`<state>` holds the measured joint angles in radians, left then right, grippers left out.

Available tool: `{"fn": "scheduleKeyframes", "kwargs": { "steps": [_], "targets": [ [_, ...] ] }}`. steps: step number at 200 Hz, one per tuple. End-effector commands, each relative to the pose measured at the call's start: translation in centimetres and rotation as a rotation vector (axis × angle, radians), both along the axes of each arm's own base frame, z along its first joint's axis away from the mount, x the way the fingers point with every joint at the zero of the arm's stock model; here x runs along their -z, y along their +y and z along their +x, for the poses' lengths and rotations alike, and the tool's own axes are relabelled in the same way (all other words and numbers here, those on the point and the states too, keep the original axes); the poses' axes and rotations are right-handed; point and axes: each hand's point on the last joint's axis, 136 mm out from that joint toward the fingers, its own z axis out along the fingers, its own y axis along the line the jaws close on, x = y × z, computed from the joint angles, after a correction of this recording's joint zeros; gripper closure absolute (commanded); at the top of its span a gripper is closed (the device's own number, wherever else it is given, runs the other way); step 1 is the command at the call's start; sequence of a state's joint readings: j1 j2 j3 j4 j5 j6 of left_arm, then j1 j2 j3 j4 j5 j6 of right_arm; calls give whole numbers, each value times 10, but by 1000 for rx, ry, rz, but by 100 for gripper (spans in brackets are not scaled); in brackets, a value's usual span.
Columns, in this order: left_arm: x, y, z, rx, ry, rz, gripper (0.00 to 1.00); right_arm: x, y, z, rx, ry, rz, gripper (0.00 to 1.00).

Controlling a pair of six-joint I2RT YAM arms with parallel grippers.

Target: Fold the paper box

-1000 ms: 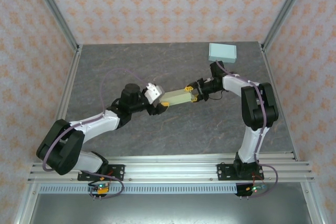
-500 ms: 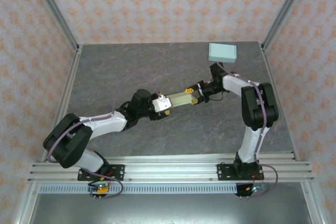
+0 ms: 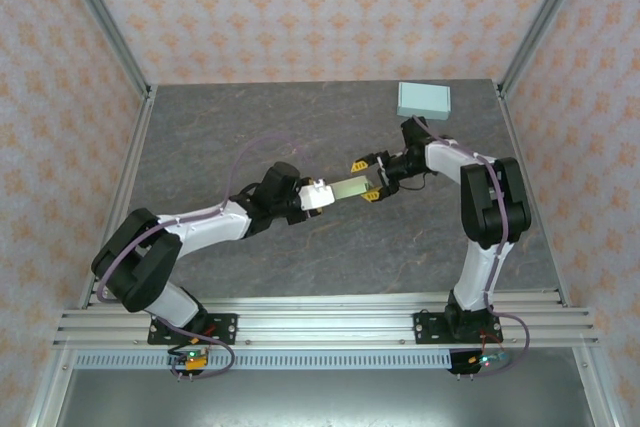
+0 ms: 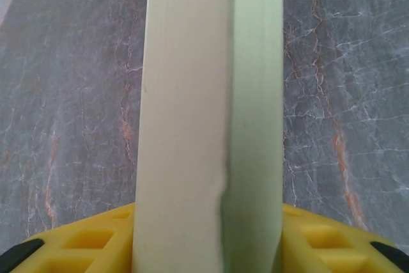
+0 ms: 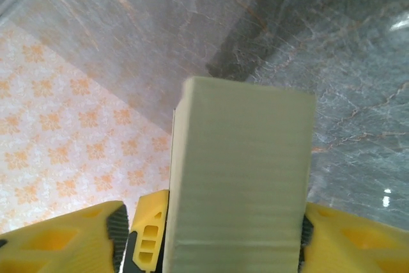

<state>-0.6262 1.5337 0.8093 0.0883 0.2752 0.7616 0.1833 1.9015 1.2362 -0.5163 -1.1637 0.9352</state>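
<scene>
Item: pale green oblong paper box point(image 3: 345, 187), mid-table, long axis left–right, spanning both grippers.
Left gripper point(image 3: 318, 195): clenched on box's left end; your hold is here.
Right gripper point(image 3: 367, 178): released, fingers straddling right end; likely your folding side.
Surface: grey marble-look tabletop point(image 3: 220, 127).
Pale blue cardboard box point(image 3: 423, 99): far right, well apart.
Room: patterned walls.

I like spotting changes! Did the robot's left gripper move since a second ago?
Yes. The left gripper, holding the paper box, moved down, toward the tabletop.
</scene>
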Motion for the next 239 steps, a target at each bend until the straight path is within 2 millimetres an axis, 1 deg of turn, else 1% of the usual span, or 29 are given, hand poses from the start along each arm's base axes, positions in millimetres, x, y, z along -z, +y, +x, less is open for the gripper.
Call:
{"fn": "scheduleKeyframes", "kwargs": {
  "steps": [1, 19, 38, 52, 63, 80, 90, 105, 114, 138, 166, 192, 198, 208, 212, 216, 219, 221, 239],
  "targets": [
    [9, -3, -12, 61, 150, 64, 54, -27, -32, 22, 61, -134, -53, 28],
    [14, -6, -17, 96, 295, 71, 53, -35, -57, 33, 107, -245, -115, 27],
    [19, -5, -16, 118, 373, 102, 53, -41, -69, 39, 98, -393, -179, 27],
    [16, -5, -9, 113, 388, 105, 53, -38, -77, 35, 67, -462, -256, 27],
    [10, -3, -3, 110, 391, 97, 52, -36, -82, 31, 34, -521, -301, 27],
    [4, -2, 5, 116, 389, 84, 49, -35, -88, 25, -16, -619, -363, 28],
    [5, -1, 8, 117, 403, 92, 48, -34, -91, 21, -42, -675, -392, 30],
    [5, 0, 11, 122, 424, 103, 45, -37, -88, 16, -89, -774, -423, 35],
    [6, -1, 10, 132, 427, 105, 44, -36, -85, 11, -131, -824, -464, 37],
    [0, 0, 15, 123, 393, 94, 43, -40, -73, 1, -280, -994, -581, 37],
    [-14, 0, 16, 113, 351, 69, 40, -57, -62, -2, -367, -1225, -647, 37],
    [-26, 5, 20, 89, 297, 66, 35, -65, -59, -5, -445, -1326, -684, 38],
    [-31, 6, 21, 77, 286, 58, 30, -66, -58, -5, -461, -1339, -686, 38],
    [-42, 8, 25, 41, 262, 33, 27, -66, -57, -4, -480, -1346, -686, 41],
    [-47, 9, 27, 25, 258, 26, 23, -66, -56, -4, -488, -1349, -683, 42],
    [-53, 10, 27, 15, 252, 16, 15, -66, -54, -3, -497, -1350, -682, 44],
    [-56, 10, 26, 6, 253, 11, 5, -67, -54, -3, -500, -1351, -681, 45],
    [-60, 11, 26, -1, 249, 4, 2, -67, -53, -2, -505, -1353, -680, 45],
    [-85, 15, 25, -94, 238, -79, 1, -65, -44, -1, -545, -1355, -675, 48]
  ]
}}
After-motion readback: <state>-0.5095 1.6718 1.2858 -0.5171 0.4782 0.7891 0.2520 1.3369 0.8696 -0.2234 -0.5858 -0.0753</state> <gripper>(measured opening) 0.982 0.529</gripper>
